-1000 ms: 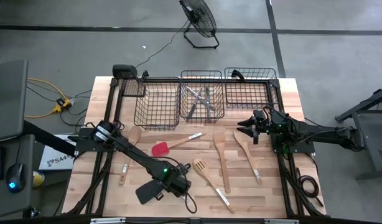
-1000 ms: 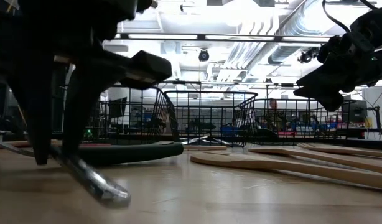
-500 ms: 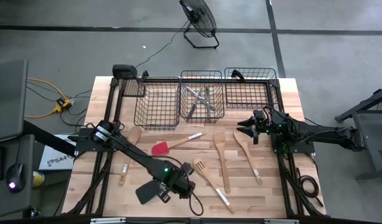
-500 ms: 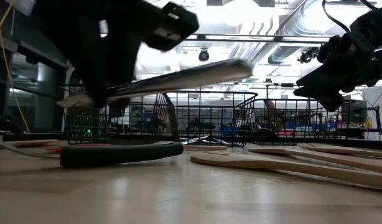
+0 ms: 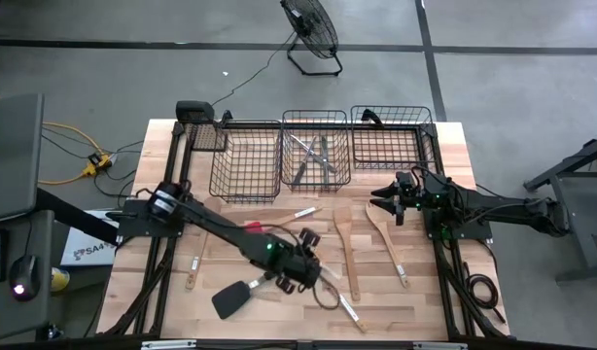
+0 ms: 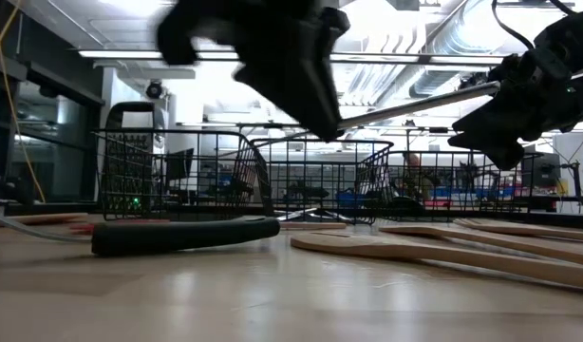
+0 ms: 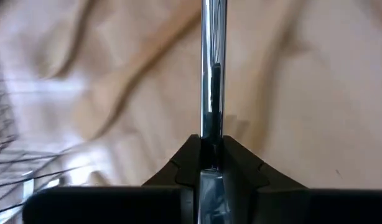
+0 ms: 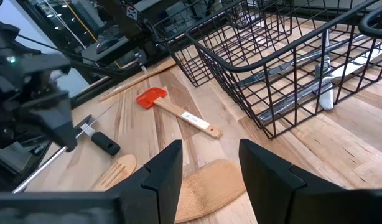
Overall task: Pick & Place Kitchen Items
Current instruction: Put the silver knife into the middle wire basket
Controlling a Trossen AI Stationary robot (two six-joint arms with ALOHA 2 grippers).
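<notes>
The left gripper (image 7: 211,148) hangs above the front middle of the table, its fingers pinched nearly shut on the one silver metal utensil (image 7: 213,62) that is off the wood; the handle juts straight out ahead of them, clear of the surface. Just beside this gripper, partly under it, lies one wooden slotted turner (image 5: 314,257). One black turner (image 5: 235,297) rests near it on the arm's side. Further out lie one red-headed spatula (image 8: 152,98) and three wooden spoons: one (image 5: 203,219) beyond the arm and two (image 5: 343,233) (image 5: 381,228) between the two grippers. The right gripper (image 5: 387,200) hovers well apart near the far right, jaws about half open and holding nothing. Beyond both stand three black wire baskets (image 5: 245,126) (image 5: 316,115) (image 5: 391,109) in a row; only the middle one holds silver cutlery (image 5: 313,160), a few crossed pieces I cannot count exactly. The table (image 5: 456,156) is pale butcher-block wood. Around it is grey concrete floor, with one black fan (image 5: 311,29) at the far side.
</notes>
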